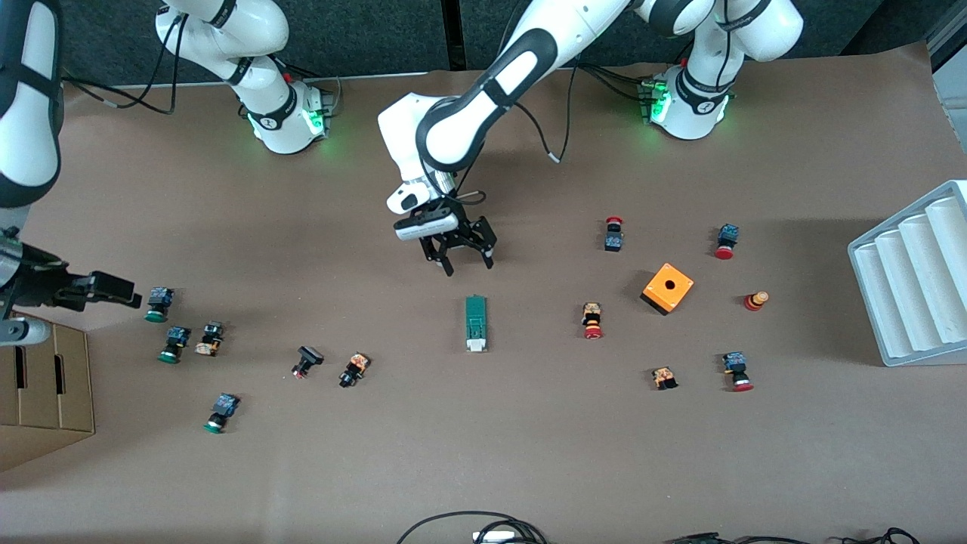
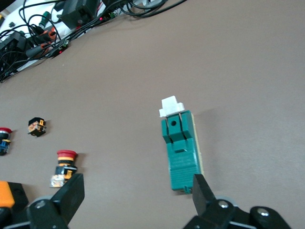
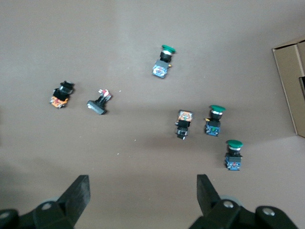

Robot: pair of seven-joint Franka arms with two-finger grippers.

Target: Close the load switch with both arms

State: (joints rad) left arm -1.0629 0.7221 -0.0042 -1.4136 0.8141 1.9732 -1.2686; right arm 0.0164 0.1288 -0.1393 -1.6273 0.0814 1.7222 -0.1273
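Approach step: we hover left pincer (image 1: 466,261), fingers wide, over brown tabletop (image 1: 529,453) beside narrow green rectangular load switch (image 1: 475,323) lying mid-tabletop. Right pincer (image 1: 113,291) moves, wide. Next: we descend, brace body, push white slider (image 2: 171,106).

Brown paper-covered table (image 1: 483,453), stuff scattered all over. Dead center is the load switch (image 1: 475,323), white end pointing at 6 o'clock. Around 3 o'clock of it: an orange cube (image 1: 668,288) with red push-buttons (image 1: 592,320) dotted round it, and a white ridged tray (image 1: 914,276) at the table's edge. Around 9 o'clock: green push-buttons (image 1: 158,304) and a cardboard box (image 1: 45,389). Some cables (image 1: 468,525) at 6 o'clock.
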